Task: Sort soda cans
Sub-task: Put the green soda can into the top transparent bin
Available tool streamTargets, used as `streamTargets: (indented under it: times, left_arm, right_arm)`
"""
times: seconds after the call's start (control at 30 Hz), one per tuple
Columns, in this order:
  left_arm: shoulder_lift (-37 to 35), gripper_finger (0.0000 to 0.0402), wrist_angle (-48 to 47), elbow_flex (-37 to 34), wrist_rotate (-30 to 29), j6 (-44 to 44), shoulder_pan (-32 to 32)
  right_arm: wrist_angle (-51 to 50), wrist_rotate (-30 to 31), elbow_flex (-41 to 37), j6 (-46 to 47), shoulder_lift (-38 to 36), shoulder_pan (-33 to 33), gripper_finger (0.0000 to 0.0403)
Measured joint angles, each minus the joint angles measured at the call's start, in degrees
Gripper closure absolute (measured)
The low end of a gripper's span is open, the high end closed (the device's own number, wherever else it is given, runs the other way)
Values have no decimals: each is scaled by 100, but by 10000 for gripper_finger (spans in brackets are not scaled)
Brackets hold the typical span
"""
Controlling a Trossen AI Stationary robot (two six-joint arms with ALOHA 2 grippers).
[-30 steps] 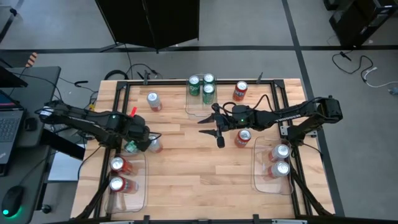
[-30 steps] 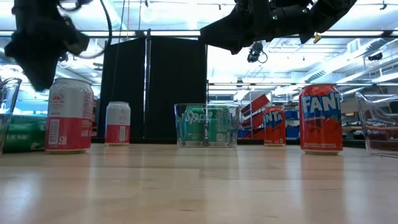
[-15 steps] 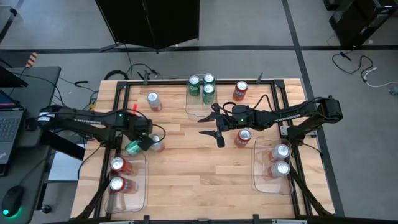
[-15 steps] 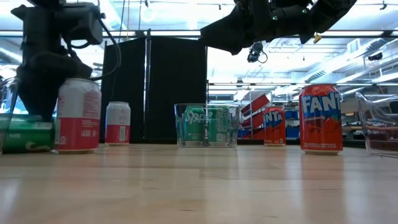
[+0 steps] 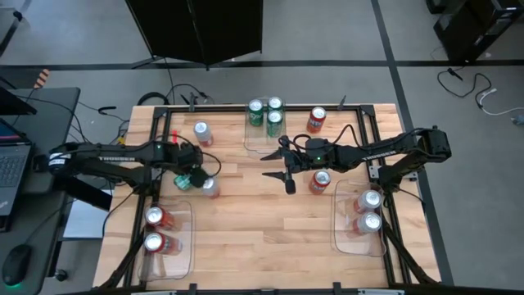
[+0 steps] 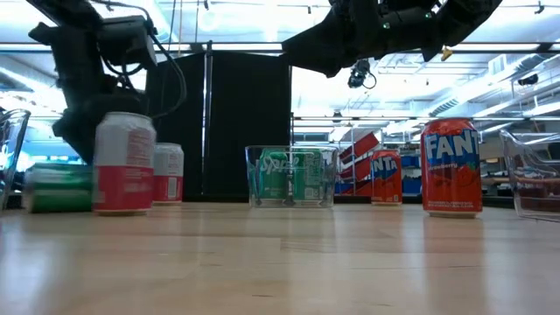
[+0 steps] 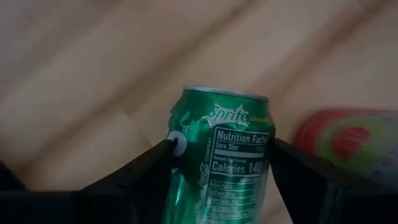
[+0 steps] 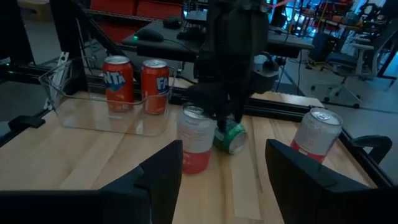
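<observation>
on the pale wooden table (image 5: 262,221), the left gripper (image 5: 187,177) reaches, open, for a green soda can (image 5: 183,180) on its side, just beside an upright silver-white can (image 5: 210,187) and near the left tray (image 5: 187,246) of two red cans. three green cans stand in the back tray (image 5: 250,139). the right gripper (image 5: 277,167) hovers mid-table, fingers spread wide and empty, before a dark panel (image 6: 227,122) and a bright workshop.

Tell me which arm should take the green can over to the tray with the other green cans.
Left. The left gripper is already reaching for the green can, while the right gripper hangs open and empty mid-table.
</observation>
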Motion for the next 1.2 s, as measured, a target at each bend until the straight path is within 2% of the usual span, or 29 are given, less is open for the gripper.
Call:
streamTargets:
  times: [0.13,0.3,0.53,0.7,0.97,1.07,1.2]
  left_arm:
    - [11,137,453,-18,-197,280,359]
    - [285,149,1501,-26,-340,773,567]
    - [1251,186,3140,14,297,1482,562]
    - [1521,206,4035,5,831,1802,415]
    - [1383,236,4125,277,961,2331,-183]
    - [1261,252,3815,492,819,2535,-358]
    - [912,284,2852,759,648,2545,-565]
  right_arm:
    - [8,37,0,-23,0,-27,188]
    - [20,76,0,-27,0,-113,188]
    - [7,78,0,9,-11,-225,188]
    - [-226,78,4,118,-15,-189,188]
    - [-323,76,7,512,161,161,188]
    - [-132,76,9,633,384,275,188]
    - [-96,233,155,659,724,317,189]
